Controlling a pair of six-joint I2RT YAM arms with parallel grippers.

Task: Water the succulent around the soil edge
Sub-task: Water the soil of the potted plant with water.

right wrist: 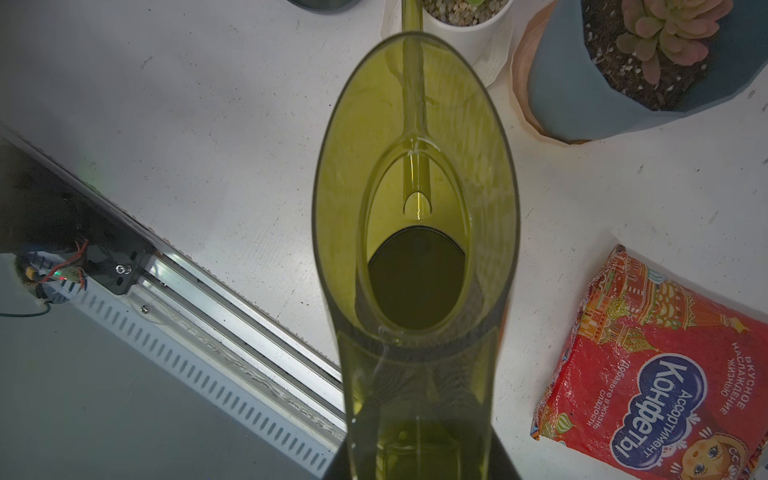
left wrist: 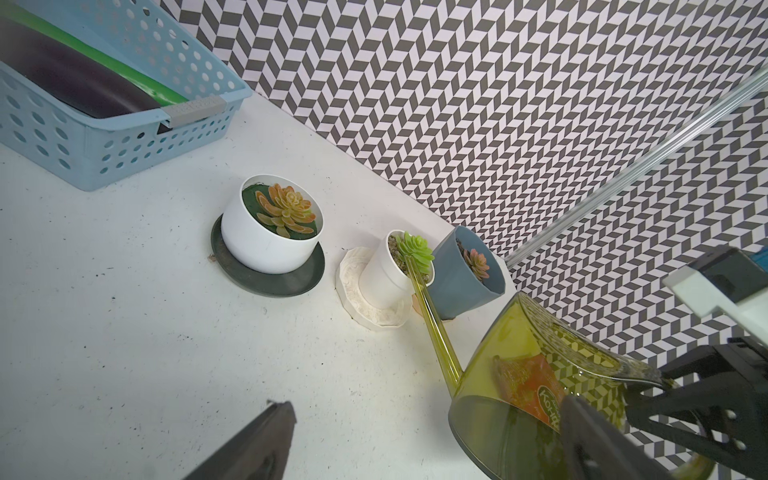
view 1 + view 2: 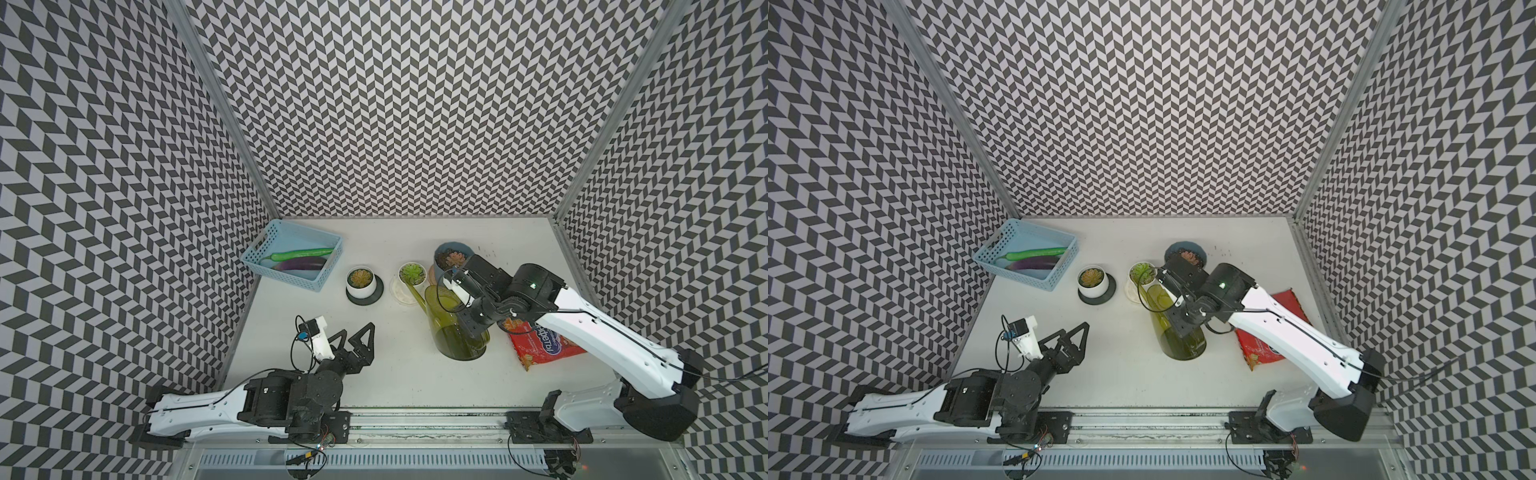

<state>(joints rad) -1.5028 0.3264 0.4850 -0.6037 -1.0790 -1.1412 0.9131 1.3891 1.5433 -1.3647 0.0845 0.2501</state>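
The right gripper [image 3: 476,326] is clamped on the handle of the tilted can [image 3: 455,336], right of centre in a top view. The can's spout tip reaches the rim of the pot [image 3: 417,285] holding the green succulent [image 3: 412,272]. The left gripper [image 3: 355,331], lower left of centre, hangs over the bench [image 3: 395,374] with jaws wide apart.

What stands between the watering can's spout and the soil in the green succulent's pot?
Nothing visible. The spout of the watering can ends over the rim of the small white pot, beside the green succulent.
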